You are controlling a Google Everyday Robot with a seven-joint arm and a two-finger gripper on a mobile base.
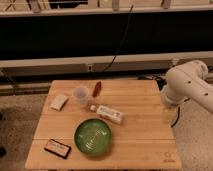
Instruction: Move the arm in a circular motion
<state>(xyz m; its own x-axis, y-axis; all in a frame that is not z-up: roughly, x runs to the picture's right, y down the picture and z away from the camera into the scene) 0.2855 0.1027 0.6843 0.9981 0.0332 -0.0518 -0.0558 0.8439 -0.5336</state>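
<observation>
The arm (189,84) is a large white glossy tube with rounded joints. It comes in from the right edge of the camera view and bends down at the table's right side. The gripper (168,113) hangs below the arm's rounded joint, at the right edge of the wooden table (142,102), and holds nothing that I can see. It is well apart from the items on the tabletop.
On the table are a green plate (93,136), a clear cup (80,95), a white bottle lying on its side (107,114), a reddish-brown packet (97,88), a white packet (59,102) and a dark snack bar (57,148). A black cable (122,40) hangs on the wall behind.
</observation>
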